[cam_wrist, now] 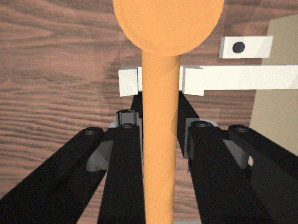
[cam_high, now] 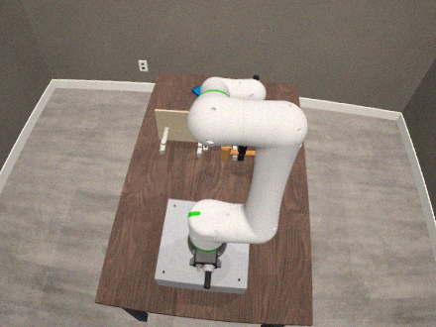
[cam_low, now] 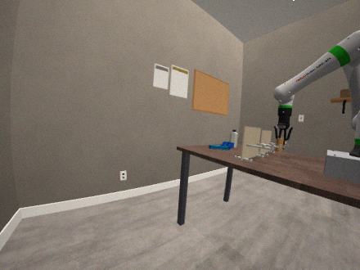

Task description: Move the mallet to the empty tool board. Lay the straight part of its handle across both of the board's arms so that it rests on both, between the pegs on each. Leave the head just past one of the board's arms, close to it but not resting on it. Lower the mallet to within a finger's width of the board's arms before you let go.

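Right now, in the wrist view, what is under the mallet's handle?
The mallet's handle, held by the gripper, lies across a white board arm, between two pegs. Below is the wooden table. The arm's stretch directly under the handle is covered.

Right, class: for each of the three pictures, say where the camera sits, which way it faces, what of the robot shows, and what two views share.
Top: high above the table, looking down; shows the white arm, its base plate, and an empty tool board.
Exterior: low, off to the side, facing the table edge; shows forearm and tool.
Wrist: on the tool, looking down; black fingers shut on the mallet handle.
Shared: top and wrist both show the orange mallet on white pegged arms.
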Motion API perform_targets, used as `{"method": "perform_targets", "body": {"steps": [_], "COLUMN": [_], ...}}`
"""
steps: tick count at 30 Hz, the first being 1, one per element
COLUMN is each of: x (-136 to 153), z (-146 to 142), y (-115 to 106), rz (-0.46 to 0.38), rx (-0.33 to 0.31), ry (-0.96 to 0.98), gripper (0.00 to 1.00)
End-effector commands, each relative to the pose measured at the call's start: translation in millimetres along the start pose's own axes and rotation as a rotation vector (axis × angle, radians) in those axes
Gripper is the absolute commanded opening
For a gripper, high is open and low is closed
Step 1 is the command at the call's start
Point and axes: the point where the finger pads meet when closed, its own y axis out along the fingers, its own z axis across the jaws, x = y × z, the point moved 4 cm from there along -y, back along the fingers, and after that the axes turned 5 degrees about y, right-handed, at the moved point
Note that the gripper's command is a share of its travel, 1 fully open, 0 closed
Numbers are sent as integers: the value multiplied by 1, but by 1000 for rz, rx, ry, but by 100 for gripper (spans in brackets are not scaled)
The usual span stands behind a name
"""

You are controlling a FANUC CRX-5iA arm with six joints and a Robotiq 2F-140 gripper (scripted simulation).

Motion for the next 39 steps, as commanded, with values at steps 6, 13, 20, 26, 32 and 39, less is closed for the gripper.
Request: {"method": "perform_targets", "body": {"steps": [6,13,20,26,32,39], "x": [0,0,-51,-105,-159,-223], "z": [-1,0,12,18,17,8], "y": [-60,-100,-103,-106,-108,-111], "rz": [0,0,0,0,0,0], "rx": [2,1,2,2,2,2], "ry": [0,0,0,0,0,0], "gripper": [10,10,10,10,10,10]}}
